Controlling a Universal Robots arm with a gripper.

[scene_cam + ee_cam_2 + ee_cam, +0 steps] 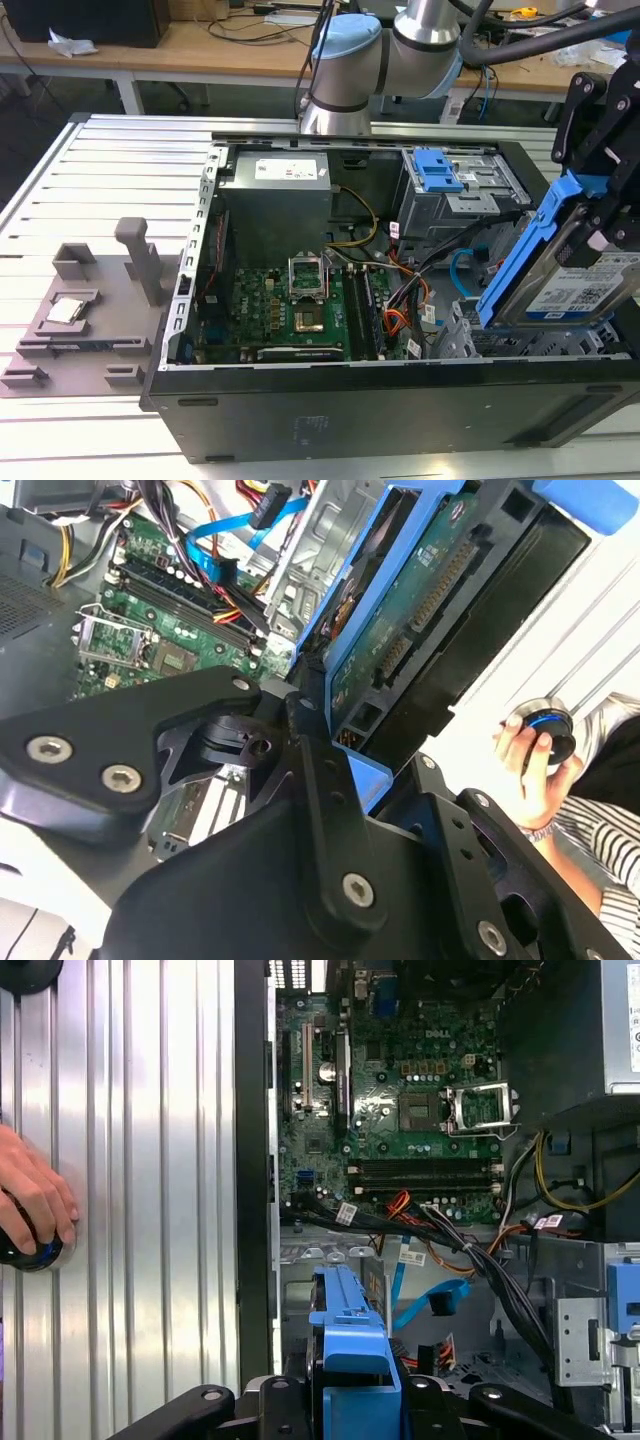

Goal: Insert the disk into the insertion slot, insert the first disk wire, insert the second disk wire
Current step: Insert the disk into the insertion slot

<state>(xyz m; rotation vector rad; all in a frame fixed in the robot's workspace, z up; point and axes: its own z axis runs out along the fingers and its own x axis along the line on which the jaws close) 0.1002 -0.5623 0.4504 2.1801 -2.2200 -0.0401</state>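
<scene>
The slatted metal desk [110,170] carries an open computer case [400,420] laid on its side, probably so its bays can be reached from above. Over the case's corner at the exterior view's right, the hand [355,1405] is clenched on the disk [590,285], its fingers pressing the two sides of the blue carrier in the first wrist view. The disk hangs tilted, its lower end nearest the case floor, apparently angled for entry. Inside the case, just below that lower end, the insertion slot [462,328] looks unfilled. The second disk wire [456,268] loops beside the slot, and the first disk wire [397,322] lies nearer the case's middle; both are apart from the disk.
</scene>
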